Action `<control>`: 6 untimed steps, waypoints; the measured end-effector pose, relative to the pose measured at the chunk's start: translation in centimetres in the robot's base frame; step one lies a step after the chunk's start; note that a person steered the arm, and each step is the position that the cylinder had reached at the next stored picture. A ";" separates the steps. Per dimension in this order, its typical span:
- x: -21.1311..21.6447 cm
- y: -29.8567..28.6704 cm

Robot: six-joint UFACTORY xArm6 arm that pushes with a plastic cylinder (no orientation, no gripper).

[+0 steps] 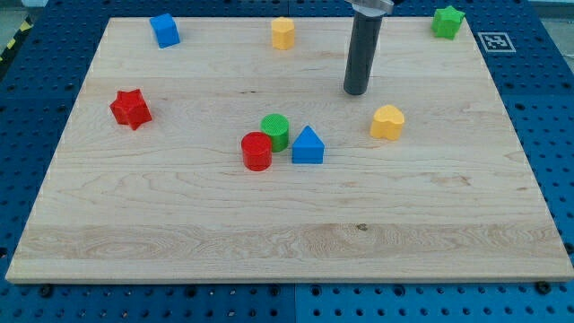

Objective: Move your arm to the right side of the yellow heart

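My tip (356, 91), the bare lower end of a dark rod with no gripper fitted and so nothing held, is seen resting on the wooden board (179, 242), up and to the view's left of the yellow heart (387, 122), near it but apart. The far side of the heart, toward the view's right, is not yet reached, and a straight sweep across could be expected to knock the heart off its spot. A route round its top is judged safer, the yellow hexagonal block (283, 32) and green star (447, 21) being left well apart.
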State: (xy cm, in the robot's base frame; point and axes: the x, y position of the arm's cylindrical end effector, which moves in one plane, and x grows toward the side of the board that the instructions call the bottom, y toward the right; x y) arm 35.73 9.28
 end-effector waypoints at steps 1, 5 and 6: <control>0.0 0.0; 6.2 8.5; 6.6 7.8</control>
